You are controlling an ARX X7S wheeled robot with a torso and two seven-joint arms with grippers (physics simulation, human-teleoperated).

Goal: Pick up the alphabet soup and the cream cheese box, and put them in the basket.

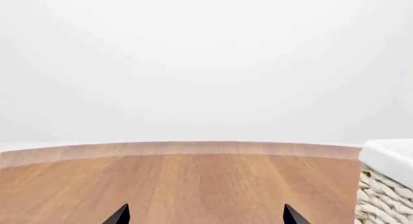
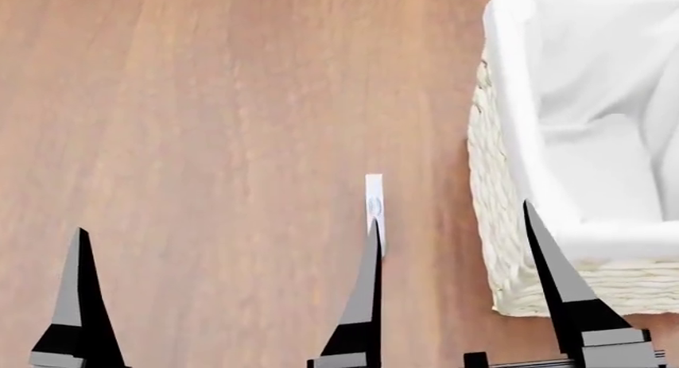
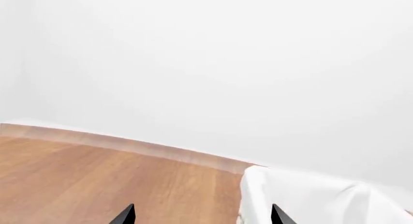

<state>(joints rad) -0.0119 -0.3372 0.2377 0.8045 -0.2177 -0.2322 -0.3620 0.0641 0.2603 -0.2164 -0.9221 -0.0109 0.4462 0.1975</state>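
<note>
Cream cheese box [image 2: 374,209] stands on edge beside basket [image 2: 498,249], at right gripper [image 2: 451,217] inner fingertip; both grippers spread wide, empty

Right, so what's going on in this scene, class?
A two-armed robot faces a wooden table. The left pincer and the right pincer are both open and hold nothing. The cream cheese box shows as a thin white strip on the table, just left of the basket and close to one finger of the right pincer. The part of the basket in view shows only white lining. No soup can is in view, so nothing looks packed yet.
</note>
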